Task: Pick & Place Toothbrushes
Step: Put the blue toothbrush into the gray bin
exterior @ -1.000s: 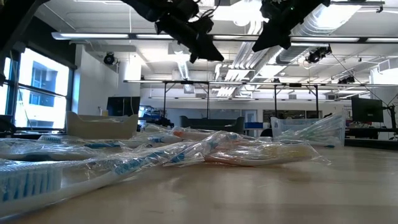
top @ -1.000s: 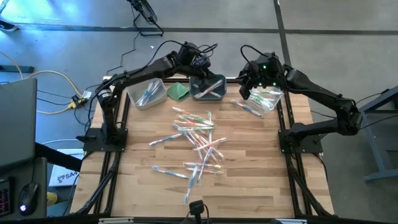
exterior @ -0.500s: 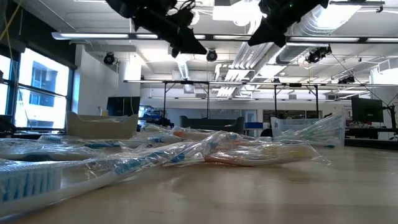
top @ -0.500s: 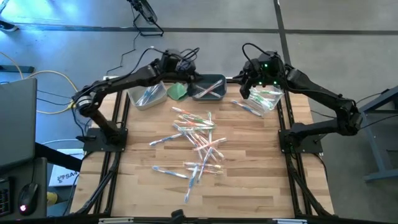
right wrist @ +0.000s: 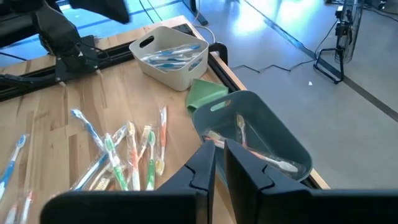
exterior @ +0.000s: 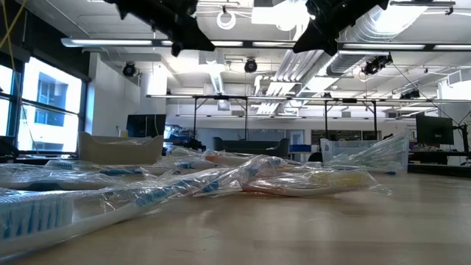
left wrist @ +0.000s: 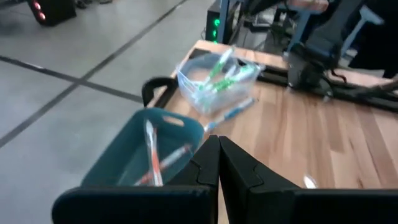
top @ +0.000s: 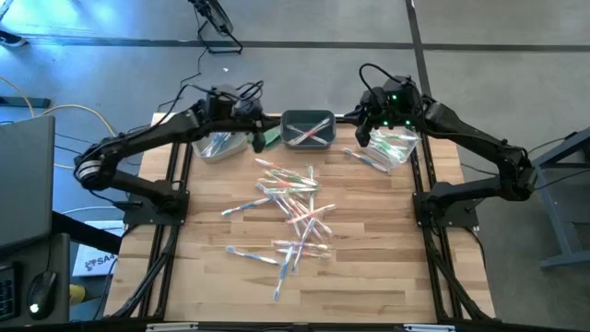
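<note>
Many pale toothbrushes (top: 290, 207) with blue, green or pink-orange parts lie in a loose pile at the table's middle; they also show in the low view (exterior: 221, 184). My left gripper (top: 254, 127) is shut and empty, high over the table's far edge between the white bin (top: 219, 143) and the grey bin (top: 309, 129). Its wrist view (left wrist: 217, 163) looks over the grey bin (left wrist: 124, 146). My right gripper (top: 366, 132) is shut and empty, high beside the clear bin (top: 396, 148); its fingers (right wrist: 219, 163) hold nothing.
The white bin (right wrist: 171, 56) holds blue toothbrushes, the grey bin (right wrist: 280, 134) pink-orange ones, and the clear bin (left wrist: 217, 81) green ones. A folded green cloth (top: 267, 136) lies between the white and grey bins. One toothbrush (top: 364, 159) lies beside the clear bin.
My left gripper has swung from above the grey bin toward the table's left edge, staying high and shut. The toothbrushes and bins have not moved.
</note>
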Robot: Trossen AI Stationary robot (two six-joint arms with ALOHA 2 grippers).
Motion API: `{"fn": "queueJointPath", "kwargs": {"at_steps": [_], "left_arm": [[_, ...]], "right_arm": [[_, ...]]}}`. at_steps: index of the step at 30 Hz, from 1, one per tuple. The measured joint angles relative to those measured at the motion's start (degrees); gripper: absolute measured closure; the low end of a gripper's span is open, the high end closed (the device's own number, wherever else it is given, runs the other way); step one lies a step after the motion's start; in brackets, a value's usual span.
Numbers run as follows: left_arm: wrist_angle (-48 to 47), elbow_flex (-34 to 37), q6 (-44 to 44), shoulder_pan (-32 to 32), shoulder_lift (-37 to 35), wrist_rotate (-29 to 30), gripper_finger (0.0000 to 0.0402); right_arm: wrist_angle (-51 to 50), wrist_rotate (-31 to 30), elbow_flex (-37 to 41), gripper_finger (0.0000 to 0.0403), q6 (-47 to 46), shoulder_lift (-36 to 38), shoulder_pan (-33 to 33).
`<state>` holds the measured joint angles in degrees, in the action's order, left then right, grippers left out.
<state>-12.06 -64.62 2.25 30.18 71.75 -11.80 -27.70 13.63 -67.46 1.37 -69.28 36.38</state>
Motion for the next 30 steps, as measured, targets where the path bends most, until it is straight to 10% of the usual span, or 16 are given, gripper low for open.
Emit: {"fn": "queueJointPath", "kwargs": {"at_steps": [22, 30], "left_arm": [[-28.71, 0.04, -3.14, -2.43, -14.22, 1.00, 0.0401], [-33.67, 0.06, -11.40, -11.25, -14.10, 13.03, 0.0401]], "right_arm": [[0.00, -0.09, 0.00, 0.0376, -7.74, -2.03, -1.85], [-0.99, -0.13, 0.00, 0.0376, -5.68, -2.03, -4.30]]}}
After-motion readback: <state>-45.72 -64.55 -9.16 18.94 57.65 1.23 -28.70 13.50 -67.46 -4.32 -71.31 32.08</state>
